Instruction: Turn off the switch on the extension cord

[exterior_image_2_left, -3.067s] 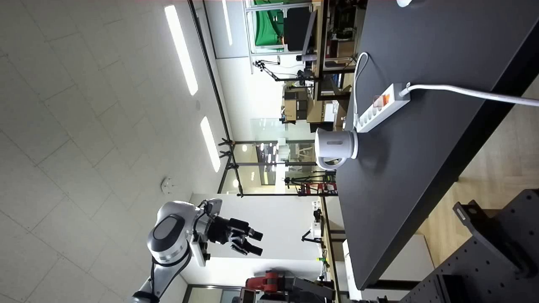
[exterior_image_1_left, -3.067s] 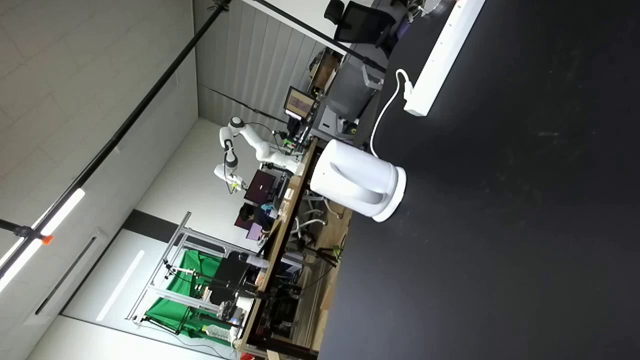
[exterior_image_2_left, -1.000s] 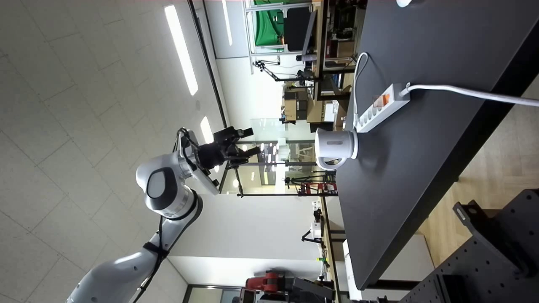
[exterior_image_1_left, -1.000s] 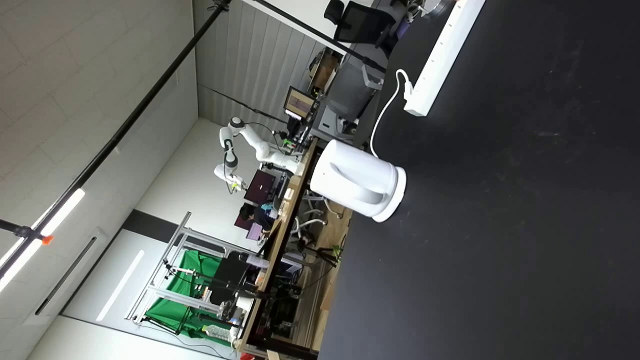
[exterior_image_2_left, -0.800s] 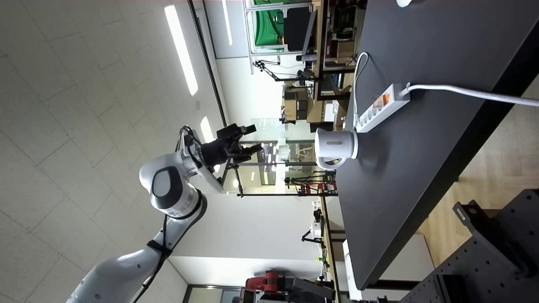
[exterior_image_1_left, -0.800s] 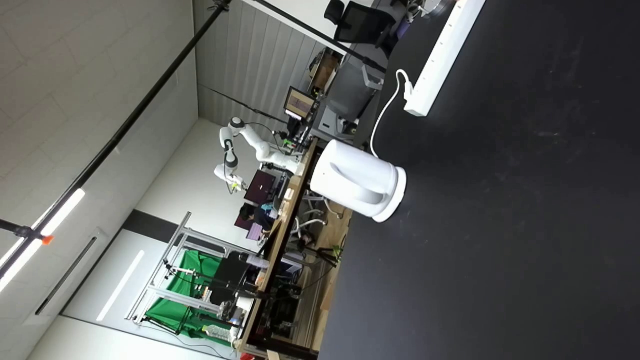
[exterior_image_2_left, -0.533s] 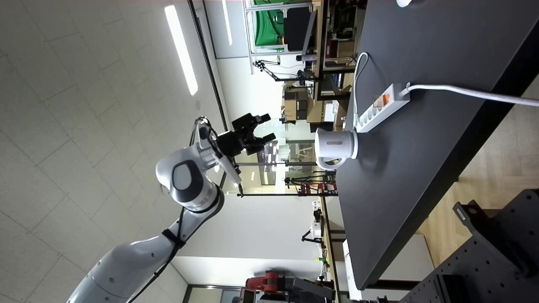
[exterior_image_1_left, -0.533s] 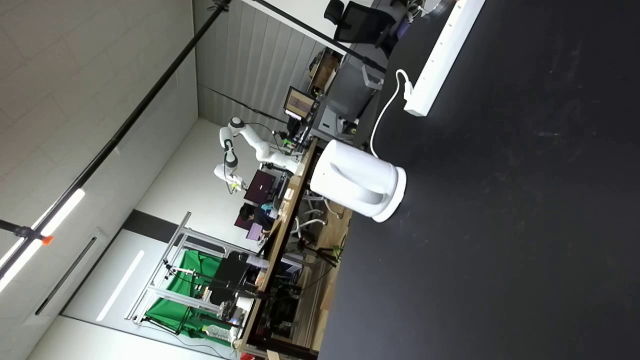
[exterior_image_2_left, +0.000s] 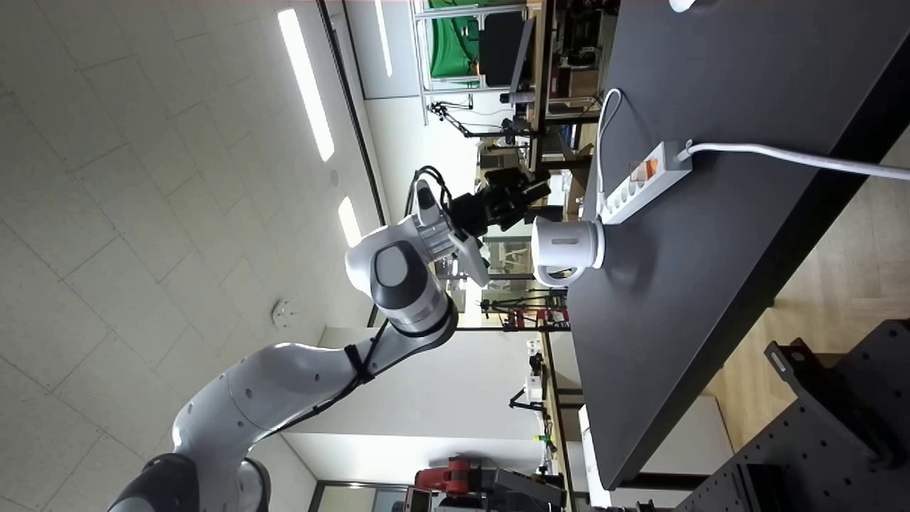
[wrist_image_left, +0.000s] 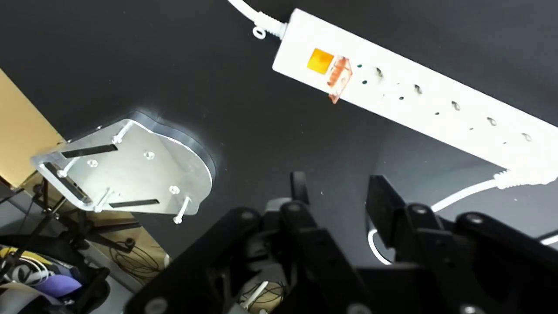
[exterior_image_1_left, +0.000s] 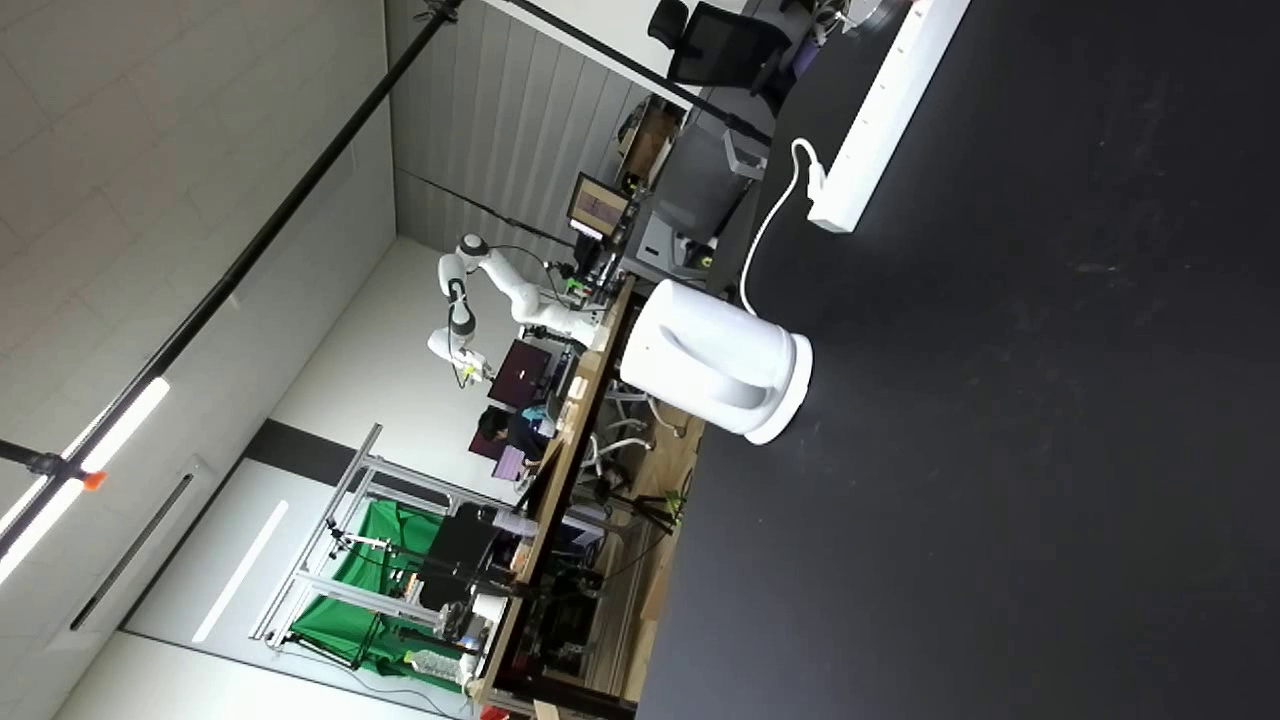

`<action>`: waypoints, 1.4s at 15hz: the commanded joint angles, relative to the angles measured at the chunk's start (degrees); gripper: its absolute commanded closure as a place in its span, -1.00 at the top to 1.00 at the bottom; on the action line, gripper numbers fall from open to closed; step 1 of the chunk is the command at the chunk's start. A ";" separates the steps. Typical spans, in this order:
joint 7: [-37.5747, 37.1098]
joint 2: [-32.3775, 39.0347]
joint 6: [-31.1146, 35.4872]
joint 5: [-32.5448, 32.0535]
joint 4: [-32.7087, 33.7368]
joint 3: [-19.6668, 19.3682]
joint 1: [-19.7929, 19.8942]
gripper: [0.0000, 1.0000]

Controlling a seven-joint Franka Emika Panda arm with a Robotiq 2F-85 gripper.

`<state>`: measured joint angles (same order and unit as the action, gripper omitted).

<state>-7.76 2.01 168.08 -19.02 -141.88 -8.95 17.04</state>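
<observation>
Orange switch [wrist_image_left: 320,61] lies beyond the parted fingers [wrist_image_left: 299,187]

The gripper [wrist_image_left: 339,187] hangs above the dark table [exterior_image_2_left: 679,291], well apart from it; its fingers stand spread, and I see nothing held between them; the white extension cord [wrist_image_left: 418,104] lies flat on the table, ahead of the fingers in the wrist view, long axis slanting from upper left to lower right; the switch sits near the upper-left end, beside a clear reddish flap [wrist_image_left: 341,77]; I'd guess the arm [exterior_image_2_left: 284,384] must reach toward that end, then down, minding the flap.
</observation>
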 commanded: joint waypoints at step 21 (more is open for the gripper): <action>35.06 14.23 -23.86 5.84 12.70 1.57 -0.11 -0.98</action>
<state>26.97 16.24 144.26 -13.67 -129.20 -6.35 18.01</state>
